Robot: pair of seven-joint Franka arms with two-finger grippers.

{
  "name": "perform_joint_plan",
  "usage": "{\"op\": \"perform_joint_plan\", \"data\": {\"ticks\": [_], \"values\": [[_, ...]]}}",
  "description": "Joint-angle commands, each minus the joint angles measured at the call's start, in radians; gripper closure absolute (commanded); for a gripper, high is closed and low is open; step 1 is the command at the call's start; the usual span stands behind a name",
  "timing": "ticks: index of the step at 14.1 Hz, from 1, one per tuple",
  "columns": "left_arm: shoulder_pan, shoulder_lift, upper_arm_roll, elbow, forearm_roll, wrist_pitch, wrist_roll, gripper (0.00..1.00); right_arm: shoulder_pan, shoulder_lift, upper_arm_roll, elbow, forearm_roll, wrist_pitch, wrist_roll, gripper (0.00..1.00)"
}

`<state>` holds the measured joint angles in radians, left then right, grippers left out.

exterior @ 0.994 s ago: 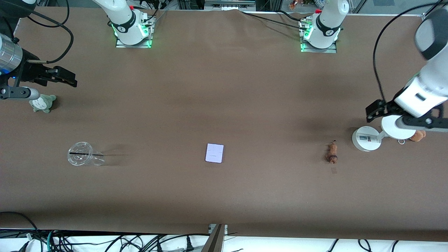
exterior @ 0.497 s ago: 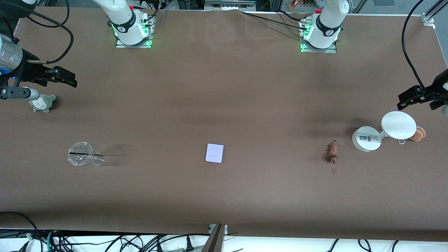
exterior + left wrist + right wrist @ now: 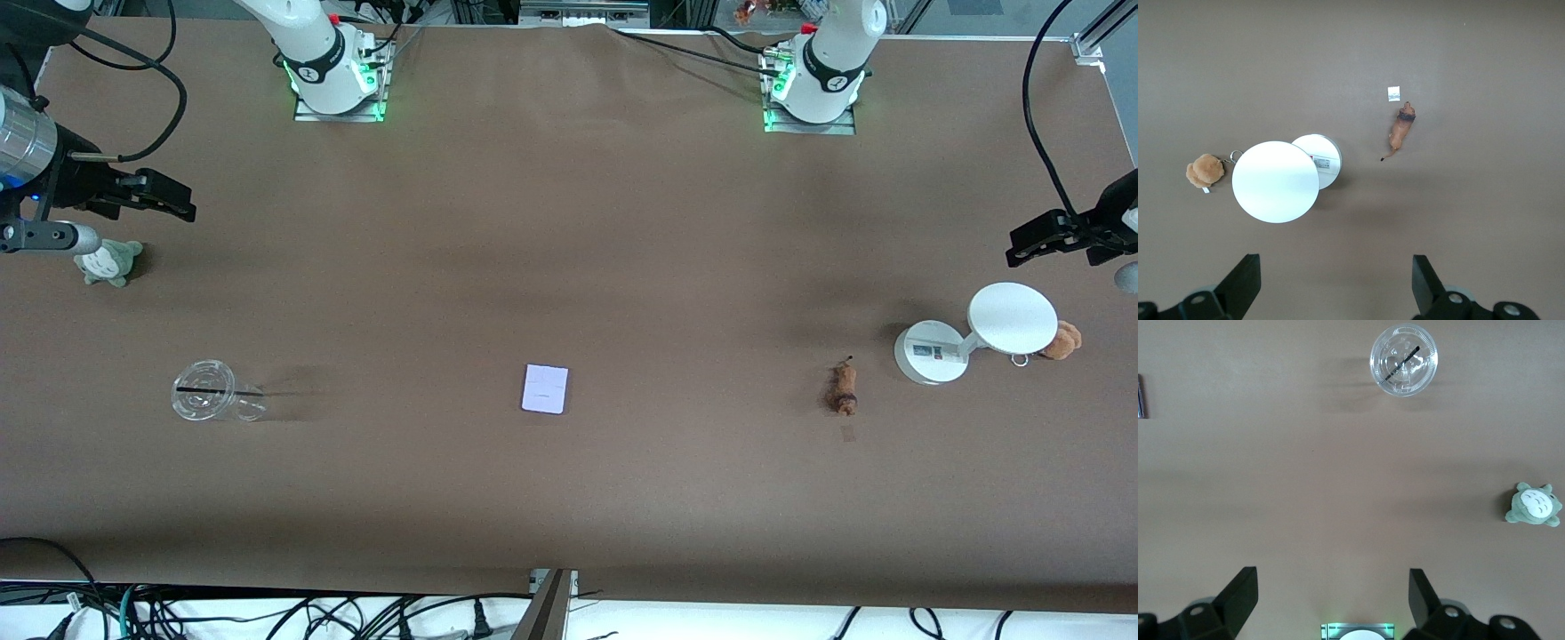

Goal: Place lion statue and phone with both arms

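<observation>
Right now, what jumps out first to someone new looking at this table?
Mostly bare brown table: the phone lies alone mid-table, the lion statue toward the left arm's end beside a white round stand. Both arms wait at the table's ends, tools open and empty: left tool above the stand, right tool near a grey-green plush.

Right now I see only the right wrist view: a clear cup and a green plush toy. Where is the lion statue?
Observer: The lion statue lies toward the left arm's end of the table, beside the white round stand, nearer to the front camera.
Operator: And the phone?
Observer: The phone lies flat near the table's middle, between the clear cup and the lion statue.
Operator: Is the left gripper holding something?
Observer: No. The left gripper is open and empty, up over the table near the white round stand; the right gripper waits open.
</observation>
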<state>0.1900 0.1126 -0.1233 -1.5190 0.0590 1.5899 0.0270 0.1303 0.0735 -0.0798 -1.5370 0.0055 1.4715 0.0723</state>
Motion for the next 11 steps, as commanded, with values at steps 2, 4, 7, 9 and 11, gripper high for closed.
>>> {"op": "perform_joint_plan", "data": {"ticks": [2,4,7,9,11], "values": [[0.026,-0.004,-0.002,0.011,-0.031,-0.021,0.014,0.0,-0.011,0.012,0.005,0.028,0.021,-0.013,0.004,0.0],[0.026,-0.007,-0.002,-0.001,-0.036,-0.018,0.013,0.0,-0.009,0.012,0.005,0.028,0.019,-0.013,0.014,0.0],[0.025,-0.007,-0.004,-0.003,-0.036,-0.018,0.013,0.0,-0.008,0.012,0.008,0.028,0.017,-0.013,0.014,0.0],[0.023,-0.002,-0.004,-0.001,-0.036,-0.015,0.013,0.0,-0.008,0.012,0.006,0.028,0.017,-0.013,0.014,0.0],[0.008,0.004,0.002,0.0,-0.036,-0.013,0.011,0.0,-0.008,0.012,0.006,0.028,0.017,-0.013,0.014,0.0]]}}
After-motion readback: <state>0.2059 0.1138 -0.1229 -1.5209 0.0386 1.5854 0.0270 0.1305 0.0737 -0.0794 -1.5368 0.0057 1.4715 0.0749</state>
